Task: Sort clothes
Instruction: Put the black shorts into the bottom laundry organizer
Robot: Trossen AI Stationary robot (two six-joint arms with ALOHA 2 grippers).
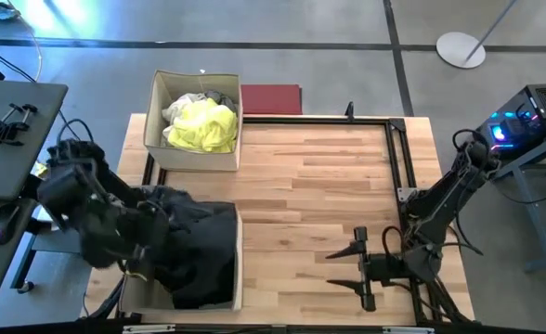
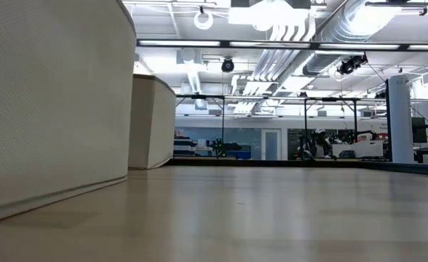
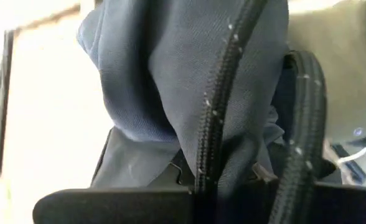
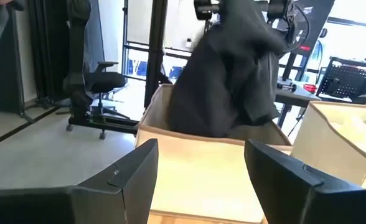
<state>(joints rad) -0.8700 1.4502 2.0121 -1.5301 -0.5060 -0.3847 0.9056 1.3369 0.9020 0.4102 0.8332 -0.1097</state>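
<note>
writing or labels cannot be read anywhere. left gripper [image 1: 152, 223] hangs over the near beige fabric box [image 1: 238, 269], jaws pinching a dark navy garment [image 1: 199, 241] draped into it. right gripper [image 1: 358, 267] hovers well above the wooden table [image 1: 319, 186], jaws spread.

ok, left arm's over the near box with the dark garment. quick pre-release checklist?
1. Dark garment over the near box, not the table: ok, though it bulges above the rim.
2. Left gripper grip: ok, jaws shut on the dark garment.
3. Fabric clear of the wrist cable: not ok, it drapes against the cable.
4. Far box contents: neon yellow garment, light pieces and a dark grey piece.
5. Right gripper: ok, open, held well above the table's right side, clear of both boxes.
6. Wooden table clear of loose clothes: ok.
</note>
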